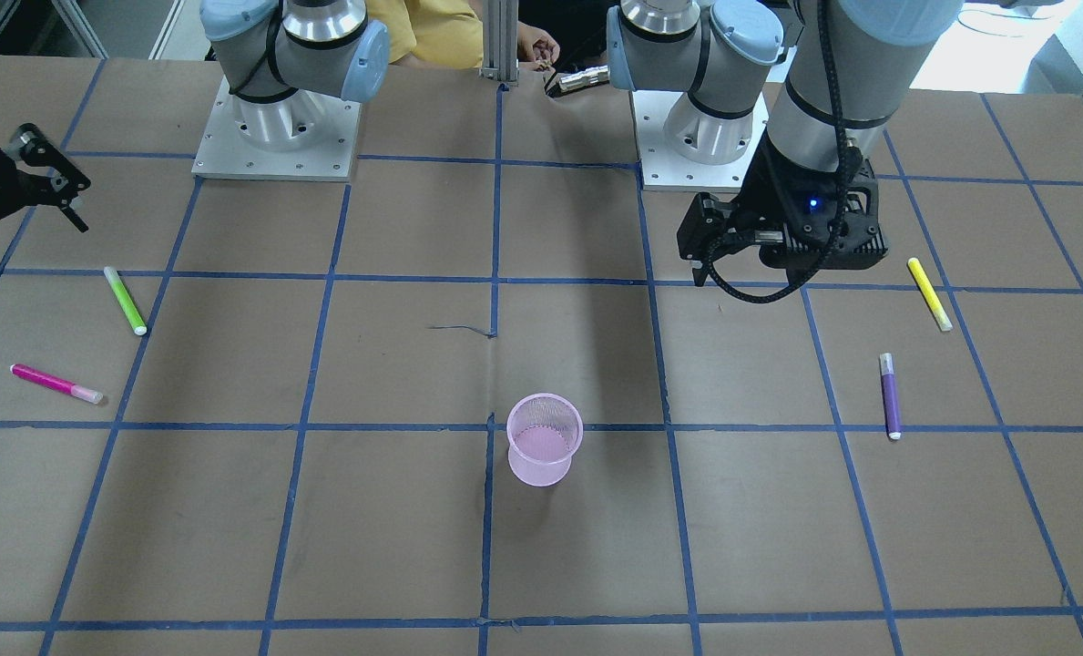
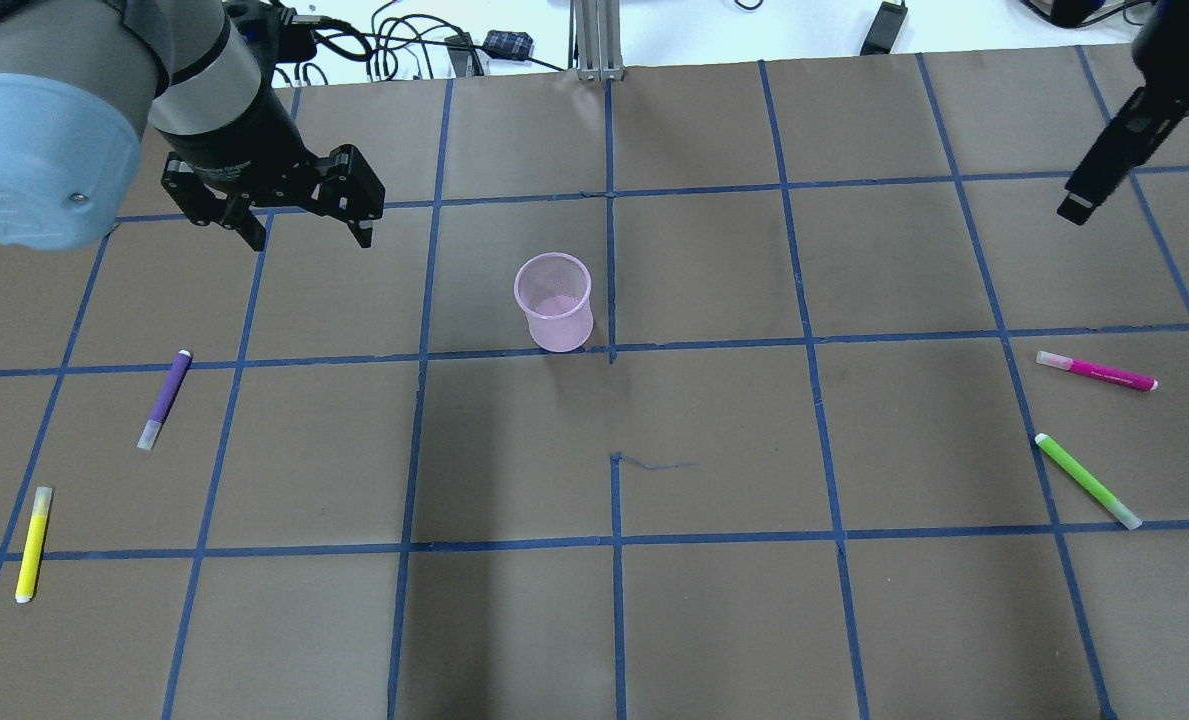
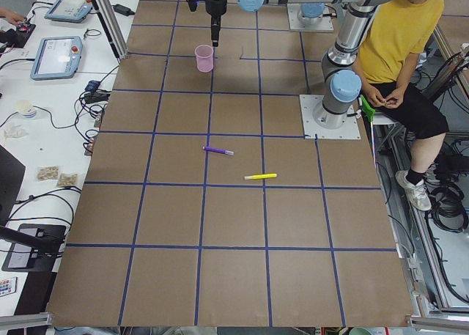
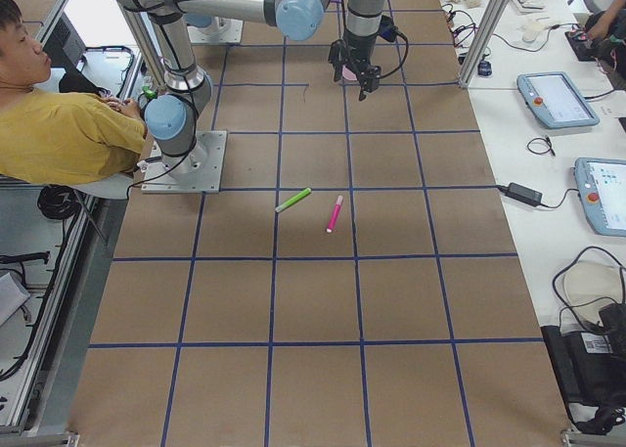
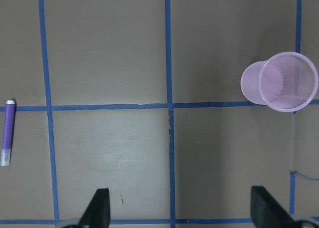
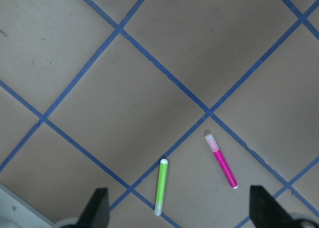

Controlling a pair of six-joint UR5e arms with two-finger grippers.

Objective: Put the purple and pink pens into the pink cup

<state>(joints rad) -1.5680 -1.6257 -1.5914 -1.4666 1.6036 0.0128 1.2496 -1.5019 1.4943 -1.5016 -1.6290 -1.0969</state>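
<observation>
Cup pink, mesh, upright.

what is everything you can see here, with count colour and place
pink mesh cup: one, pink, upright and empty near table centre
purple marker pen: one, purple, robot's left side
yellow marker pen: one, yellow, left side, nearer the robot
pink marker pen: one, pink, right side
green marker pen: one, green, right side, nearer the robot
paper-covered table: one, brown, blue tape grid
person in yellow shirt: one, seated behind robot
left gripper: one, black, open, above left side
right gripper: one, black, open, above right side
</observation>
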